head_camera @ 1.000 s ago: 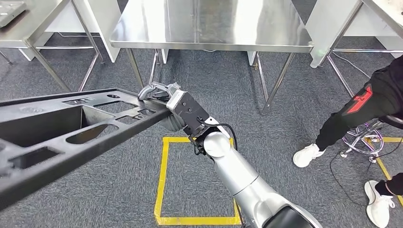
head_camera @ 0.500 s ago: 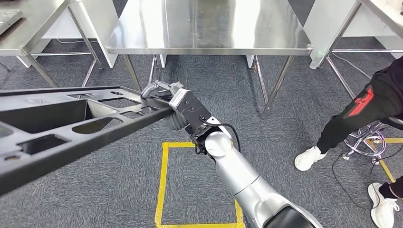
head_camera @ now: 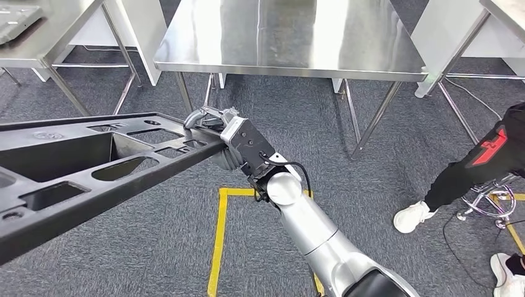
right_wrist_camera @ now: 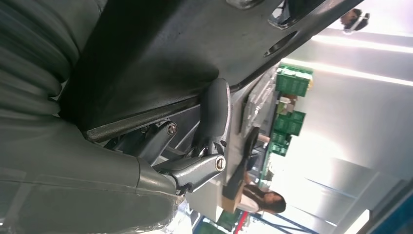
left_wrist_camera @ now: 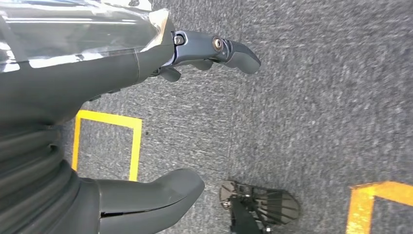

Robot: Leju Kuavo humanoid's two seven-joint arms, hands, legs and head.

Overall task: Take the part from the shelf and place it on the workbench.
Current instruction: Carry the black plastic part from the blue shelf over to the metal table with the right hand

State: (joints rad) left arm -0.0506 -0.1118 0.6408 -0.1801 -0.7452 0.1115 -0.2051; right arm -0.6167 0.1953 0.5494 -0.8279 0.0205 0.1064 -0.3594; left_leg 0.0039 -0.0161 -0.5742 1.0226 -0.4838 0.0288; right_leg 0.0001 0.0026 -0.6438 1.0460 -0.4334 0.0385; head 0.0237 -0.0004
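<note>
A long black moulded part (head_camera: 93, 167) with open pockets stretches from the lower left of the head view toward the centre. My right hand (head_camera: 238, 145) grips its far end, fingers hooked over the top edge. In the right wrist view those fingers (right_wrist_camera: 214, 114) wrap the edge of the part (right_wrist_camera: 160, 53). My left hand (left_wrist_camera: 112, 195) is under the part (left_wrist_camera: 73, 73); its fingers (left_wrist_camera: 219, 46) reach out over the carpet, and the thumb stands apart. The steel workbench (head_camera: 291, 37) stands ahead, beyond the part's end.
A yellow taped square (head_camera: 220, 241) marks the grey carpet below my right arm. A person's legs (head_camera: 470, 167) and a stool (head_camera: 489, 195) are at the right. More steel tables stand at the far left (head_camera: 43, 37) and far right (head_camera: 495, 12).
The whole view has shifted: the workbench and the floor marking slid right, and the person moved toward the right edge. My right hand keeps the same hold on the part.
</note>
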